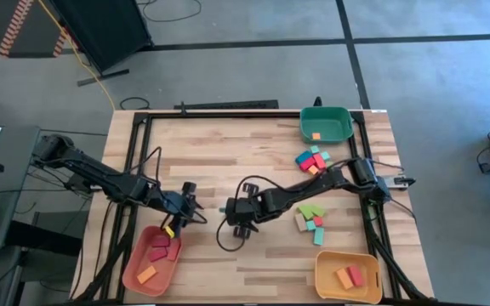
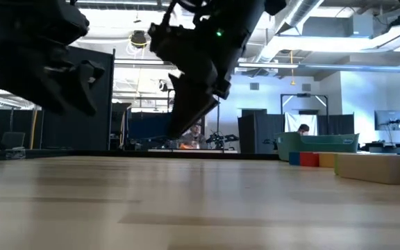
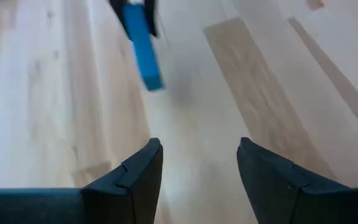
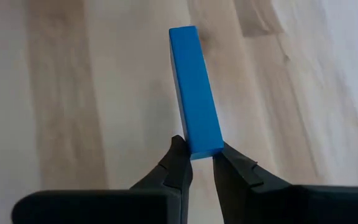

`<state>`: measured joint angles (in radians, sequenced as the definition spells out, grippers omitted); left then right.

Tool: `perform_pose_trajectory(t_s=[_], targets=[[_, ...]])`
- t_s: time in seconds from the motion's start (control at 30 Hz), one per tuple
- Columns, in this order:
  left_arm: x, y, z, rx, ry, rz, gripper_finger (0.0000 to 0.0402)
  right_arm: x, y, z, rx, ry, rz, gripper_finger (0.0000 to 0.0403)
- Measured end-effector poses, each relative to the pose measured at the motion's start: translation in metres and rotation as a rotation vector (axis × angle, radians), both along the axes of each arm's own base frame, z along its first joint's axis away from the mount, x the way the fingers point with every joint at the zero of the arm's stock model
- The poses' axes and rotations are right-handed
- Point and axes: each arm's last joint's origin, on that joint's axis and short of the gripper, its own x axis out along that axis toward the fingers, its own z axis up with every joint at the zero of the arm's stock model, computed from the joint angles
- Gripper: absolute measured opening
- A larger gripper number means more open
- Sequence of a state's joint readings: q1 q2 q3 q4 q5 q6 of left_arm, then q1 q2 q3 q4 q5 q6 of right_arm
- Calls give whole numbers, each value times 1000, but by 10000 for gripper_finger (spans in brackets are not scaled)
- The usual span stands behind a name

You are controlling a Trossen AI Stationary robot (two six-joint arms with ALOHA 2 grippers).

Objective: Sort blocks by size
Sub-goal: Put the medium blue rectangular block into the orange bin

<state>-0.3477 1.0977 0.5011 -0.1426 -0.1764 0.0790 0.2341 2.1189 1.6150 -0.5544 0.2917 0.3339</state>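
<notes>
My right gripper is shut on a blue bar above the bare wood near the table's middle. My left gripper is open and empty just to its left, facing it. The blue bar also shows in the left wrist view. Two groups of loose blocks lie on the table's right side, one farther back and one nearer. Other blocks lie in the trays. My right gripper pinches one short end of the blue bar between its two fingertips. The bar sticks out forward past the fingers, along their line. It is clear of the table.
A salmon tray at the near left holds red and orange blocks. A yellow tray at the near right holds an orange and a red block. A green tray at the far right holds one orange block. Cables run across the wood near both grippers.
</notes>
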Motion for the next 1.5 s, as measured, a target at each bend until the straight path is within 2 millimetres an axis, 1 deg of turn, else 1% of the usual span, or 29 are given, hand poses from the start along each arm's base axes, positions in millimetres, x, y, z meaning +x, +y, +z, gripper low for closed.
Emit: perform_pose_trajectory(t_s=[0.2, 0.3, 0.43, 0.6, 0.77, 0.83, 0.9, 1.07, 1.2, 1.27, 1.37, 1.5], targets=[[3, -8, 7, 46, -107, -56, 197, 7, 4, 4, 86, -69, 44, 79], [4, -10, 9, 38, -128, -66, 197, 9, 2, 6, 90, -93, 47, 79], [2, -9, 6, 28, -92, -40, 197, 11, 2, 7, 118, -110, 65, 79], [-3, -6, 1, 25, -15, 18, 197, 9, 0, 5, 150, -69, 82, 79], [-4, -6, 0, -30, 2, 64, 197, 14, 1, 9, 163, -128, 85, 79], [-4, -6, 0, -43, 8, 77, 197, 14, -1, 9, 161, -124, 82, 79], [-5, -6, -1, -54, 19, 90, 197, 12, -3, 7, 160, -103, 77, 79], [-6, -6, -2, -95, 37, 105, 197, 14, -6, -4, 164, -69, 55, 79], [-7, -6, -3, -93, 58, 114, 197, 18, -3, -6, 211, -100, 86, 79], [-10, -4, -3, -56, 98, 128, 197, 23, 1, -5, 250, -147, 119, 79], [-11, -1, 6, 16, 130, 191, 197, 25, 8, -3, 288, -185, 167, 79], [-14, 3, 28, 89, 100, 266, 197, 30, 17, 3, 315, -268, 223, 79]])
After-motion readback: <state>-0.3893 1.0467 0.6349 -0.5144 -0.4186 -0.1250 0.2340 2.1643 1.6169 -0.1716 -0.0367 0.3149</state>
